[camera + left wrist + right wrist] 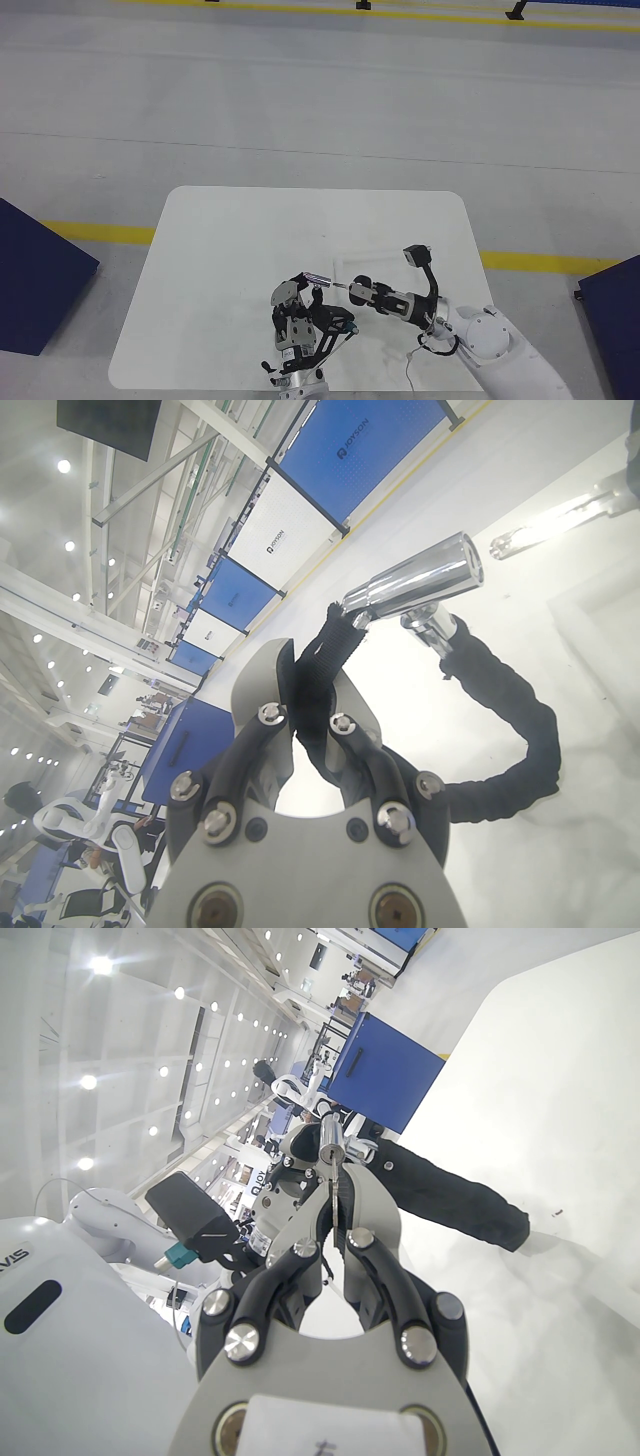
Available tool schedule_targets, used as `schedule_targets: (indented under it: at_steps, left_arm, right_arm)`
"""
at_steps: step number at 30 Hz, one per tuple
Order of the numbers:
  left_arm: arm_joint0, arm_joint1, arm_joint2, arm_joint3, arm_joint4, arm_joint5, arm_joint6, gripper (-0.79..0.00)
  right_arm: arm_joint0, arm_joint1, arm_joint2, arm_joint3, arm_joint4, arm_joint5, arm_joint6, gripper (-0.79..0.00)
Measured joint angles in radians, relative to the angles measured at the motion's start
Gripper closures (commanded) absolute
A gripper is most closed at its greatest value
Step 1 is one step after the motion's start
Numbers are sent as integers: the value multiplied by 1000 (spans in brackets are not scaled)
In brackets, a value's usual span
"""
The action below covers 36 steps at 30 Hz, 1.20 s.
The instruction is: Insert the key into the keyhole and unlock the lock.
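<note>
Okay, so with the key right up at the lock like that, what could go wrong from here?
Two things, probably. The left hand grips the black sleeved cable, not the chrome lock cylinder, so the cylinder may swing or twist away when pushed. And the key in the right hand looks just short of the keyhole from the left wrist view; if slightly off line, its tip could skid off the face.

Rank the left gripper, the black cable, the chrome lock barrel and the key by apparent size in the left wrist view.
Largest first: left gripper, nearest the camera; black cable; chrome lock barrel; key.
</note>
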Motion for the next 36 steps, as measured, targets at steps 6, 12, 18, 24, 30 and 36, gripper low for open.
schedule_targets:
  at_steps: [6, 12, 18, 24, 30, 36]
  left_arm:
    - [0, 0, 0, 0, 0, 0, 0, 0]
    - [0, 0, 0, 0, 0, 0, 0, 0]
    - [0, 0, 0, 0, 0, 0, 0, 0]
    - [0, 0, 0, 0, 0, 0, 0, 0]
    - [0, 0, 0, 0, 0, 0, 0, 0]
    - [0, 0, 0, 0, 0, 0, 0, 0]
  right_arm:
    - [0, -3, 4, 4, 8, -7, 14, 0]
    - [2, -7, 6, 12, 14, -9, 32, 0]
    - [4, -11, 6, 17, 18, -13, 40, 0]
    - [8, -16, 6, 21, 20, -10, 47, 0]
    - [12, -20, 6, 26, 24, -11, 53, 0]
    - [17, -24, 7, 31, 33, -10, 61, 0]
